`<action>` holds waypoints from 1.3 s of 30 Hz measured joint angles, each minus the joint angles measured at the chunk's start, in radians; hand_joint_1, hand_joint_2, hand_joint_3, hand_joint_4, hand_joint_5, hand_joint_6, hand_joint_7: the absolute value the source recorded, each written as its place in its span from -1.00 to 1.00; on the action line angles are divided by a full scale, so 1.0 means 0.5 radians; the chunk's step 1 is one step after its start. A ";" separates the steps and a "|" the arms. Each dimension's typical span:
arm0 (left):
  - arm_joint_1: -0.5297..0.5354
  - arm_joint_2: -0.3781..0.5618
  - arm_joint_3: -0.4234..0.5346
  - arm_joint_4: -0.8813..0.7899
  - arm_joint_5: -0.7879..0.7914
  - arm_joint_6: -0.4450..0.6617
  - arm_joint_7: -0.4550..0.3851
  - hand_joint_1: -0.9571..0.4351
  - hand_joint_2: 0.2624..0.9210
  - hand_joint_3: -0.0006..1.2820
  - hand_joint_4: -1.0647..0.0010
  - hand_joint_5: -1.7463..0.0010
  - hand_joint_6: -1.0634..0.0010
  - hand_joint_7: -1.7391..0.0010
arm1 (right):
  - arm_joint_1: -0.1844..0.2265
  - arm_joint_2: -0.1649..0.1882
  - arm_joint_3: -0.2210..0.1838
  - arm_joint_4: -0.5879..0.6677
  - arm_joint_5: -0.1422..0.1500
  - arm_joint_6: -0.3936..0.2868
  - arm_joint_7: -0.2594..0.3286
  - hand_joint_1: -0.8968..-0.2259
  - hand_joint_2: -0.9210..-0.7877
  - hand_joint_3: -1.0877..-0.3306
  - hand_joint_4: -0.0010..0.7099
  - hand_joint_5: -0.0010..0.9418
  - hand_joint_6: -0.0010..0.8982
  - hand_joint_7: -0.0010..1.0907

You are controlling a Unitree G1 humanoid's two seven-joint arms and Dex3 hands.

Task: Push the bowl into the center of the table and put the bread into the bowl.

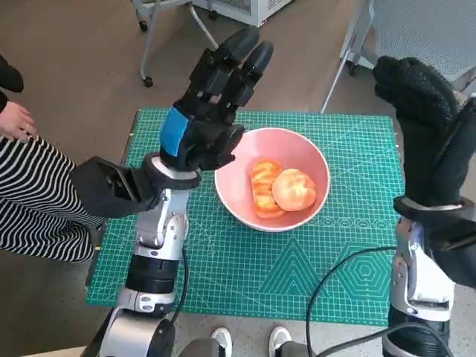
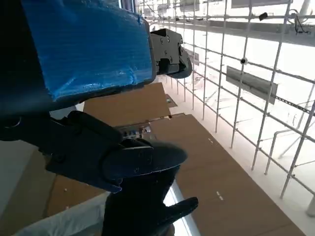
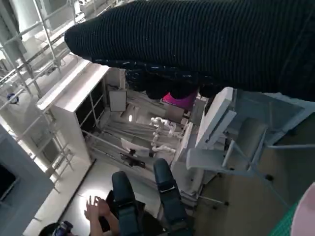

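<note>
Green mat, bread in bowl; left hand, right hand raised, fingers extended, empty.

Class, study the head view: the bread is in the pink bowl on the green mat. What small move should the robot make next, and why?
Probably draw both hands back and down to rest. The bread already lies inside the pink bowl, which sits near the middle of the green mat. The left hand and right hand are raised and hold nothing.

Glossy pink bowl; knitted right hand
</note>
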 measured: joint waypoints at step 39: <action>0.046 0.137 -0.002 -0.027 0.152 -0.057 0.036 -0.52 0.71 0.05 1.00 0.98 1.00 0.55 | -0.042 0.048 0.043 0.230 -0.017 -0.073 0.002 -0.46 -1.00 0.06 -0.46 -0.98 -0.81 0.05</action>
